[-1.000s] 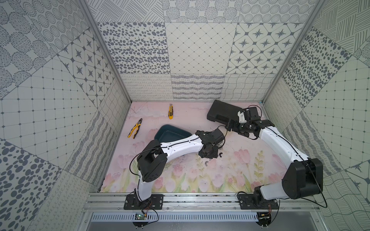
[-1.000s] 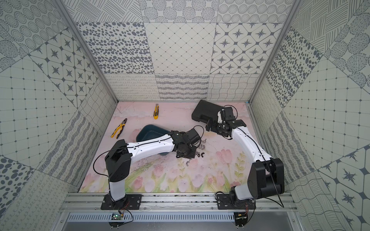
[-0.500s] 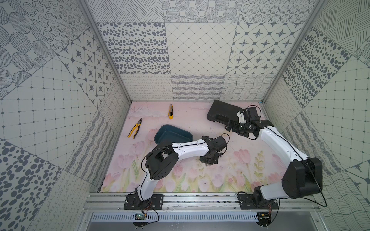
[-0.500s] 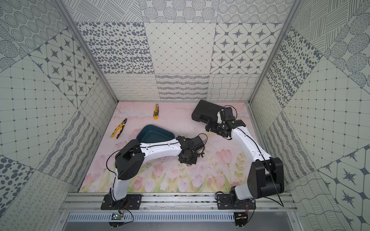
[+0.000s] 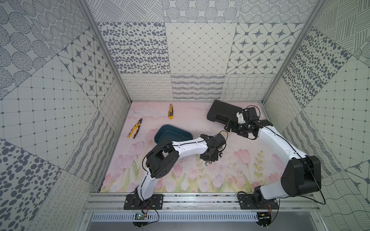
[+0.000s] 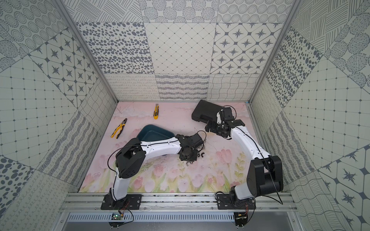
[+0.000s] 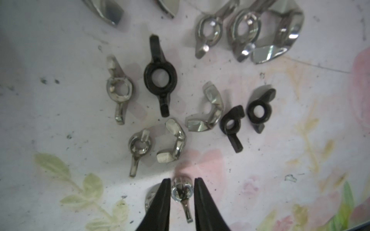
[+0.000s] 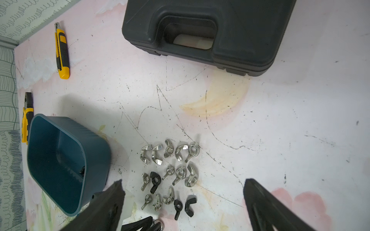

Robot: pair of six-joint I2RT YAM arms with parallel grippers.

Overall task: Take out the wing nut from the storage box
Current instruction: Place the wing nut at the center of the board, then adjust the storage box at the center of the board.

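Since a second ago the left arm's elbow has swung rightward, baring more of the storage box, and the left gripper (image 7: 181,180) has parted from shut to a narrow gap. A silver wing nut (image 7: 181,193) lies on the desk (image 7: 60,120) between its fingers, out of the box. Beyond it lie the other wing nuts (image 7: 215,106), then, leftward, the storage box (image 5: 172,134). Farther back, the right gripper (image 8: 183,181) hangs wide open and unmoved, holding nothing.

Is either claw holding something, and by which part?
Probably nothing: the left gripper flanks the hub of a silver wing nut, slim gaps showing; the right gripper is open, empty.
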